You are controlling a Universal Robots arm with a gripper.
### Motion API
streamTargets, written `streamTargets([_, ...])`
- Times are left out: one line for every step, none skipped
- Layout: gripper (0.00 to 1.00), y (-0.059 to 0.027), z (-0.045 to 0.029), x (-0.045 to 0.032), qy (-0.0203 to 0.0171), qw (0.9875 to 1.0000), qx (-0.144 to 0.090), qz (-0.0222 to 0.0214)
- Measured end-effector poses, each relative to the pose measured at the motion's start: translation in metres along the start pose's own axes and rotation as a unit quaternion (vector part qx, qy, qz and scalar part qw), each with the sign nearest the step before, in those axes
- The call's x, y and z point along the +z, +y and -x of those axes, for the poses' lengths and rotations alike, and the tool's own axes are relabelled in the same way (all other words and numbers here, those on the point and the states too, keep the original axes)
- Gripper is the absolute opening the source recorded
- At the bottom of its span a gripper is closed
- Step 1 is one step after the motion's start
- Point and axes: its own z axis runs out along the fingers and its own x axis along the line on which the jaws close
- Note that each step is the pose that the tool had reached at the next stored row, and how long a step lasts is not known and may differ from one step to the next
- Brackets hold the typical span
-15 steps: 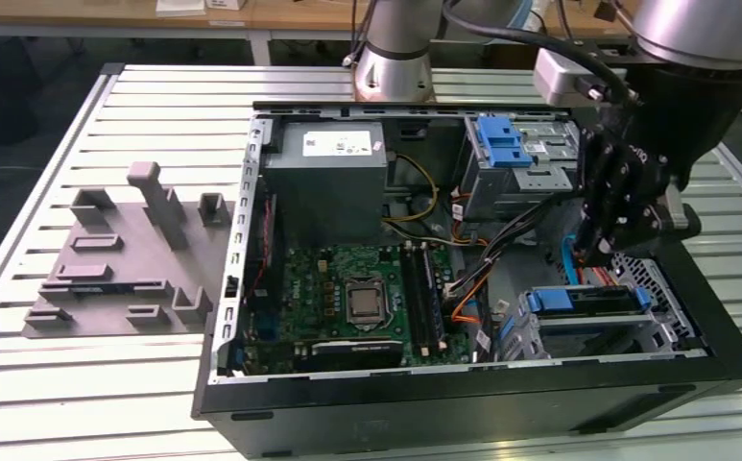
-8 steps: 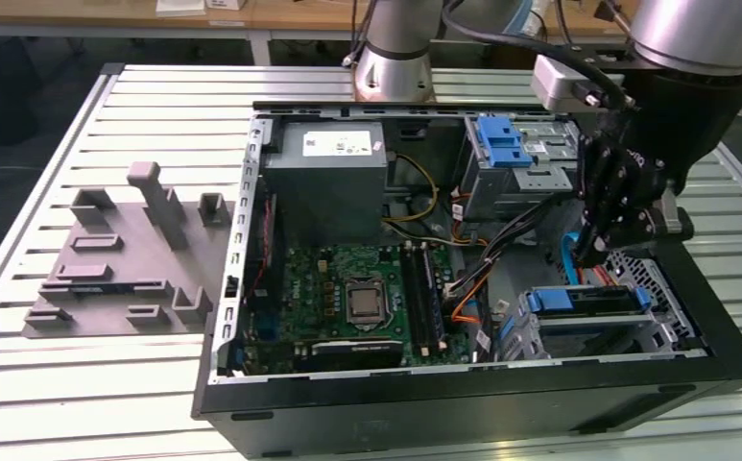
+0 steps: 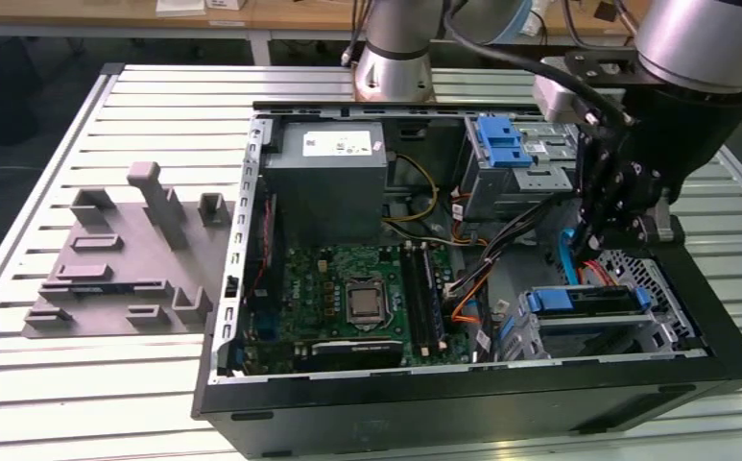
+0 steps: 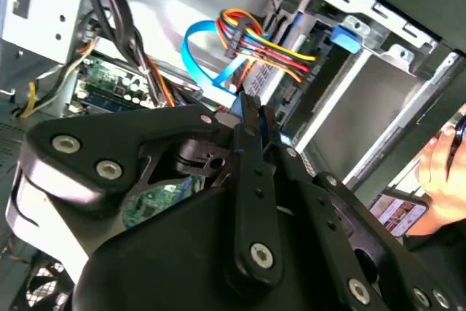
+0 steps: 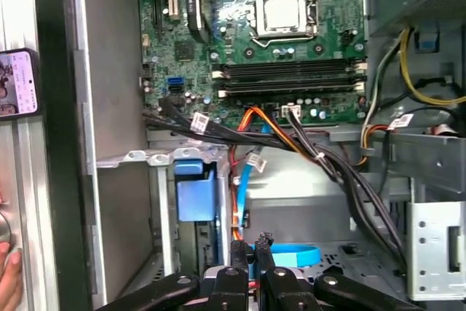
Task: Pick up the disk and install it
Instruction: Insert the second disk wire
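Gripper (image 5: 251,251) inside the case, jaws narrow, apparently holding a cable.
Disk (image 3: 591,300): stiff, dense, likely shock-sensitive; best held across its blue rails.

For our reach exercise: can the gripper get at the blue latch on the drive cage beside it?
Probably yes: the gripper hangs inside the open case close beside the blue latch, with only loose cables nearby.

Lab bench — slatted metal table (image 3: 37,375), opened computer case (image 3: 473,403).
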Motion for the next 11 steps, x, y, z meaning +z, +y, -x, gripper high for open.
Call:
streamTargets([0.16, -0.0001, -0.0028, 0.001, -0.0009, 1.0, 0.0, -0.0004])
streamTargets([0.16, -0.0003, -0.0056, 0.002, -0.0015, 1.0, 0.0, -0.0007])
streamTargets([0.16, -0.0004, -0.0075, 0.0028, -0.0022, 1.0, 0.0, -0.0009])
streamTargets([0.16, -0.0004, -0.0076, 0.0029, -0.0024, 1.0, 0.0, -0.0009])
streamTargets([0.16, -0.0004, -0.0076, 0.0029, -0.0024, 1.0, 0.0, -0.001])
streamTargets([0.16, -0.0004, -0.0076, 0.0028, -0.0024, 1.0, 0.0, -0.001])
streamTargets([0.16, -0.0004, -0.0076, 0.0029, -0.0024, 1.0, 0.0, -0.0009])
streamTargets([0.16, -0.0004, -0.0078, 0.0032, -0.0023, 1.0, 0.0, -0.0009])
streamTargets([0.16, -0.0004, -0.0084, 0.0038, -0.0023, 1.0, 0.0, -0.001])
streamTargets([0.16, -0.0004, -0.0097, 0.0047, -0.0025, 1.0, 0.0, -0.0009])
streamTargets([0.16, -0.0006, -0.0114, 0.0057, -0.003, 1.0, 0.0, -0.0009])
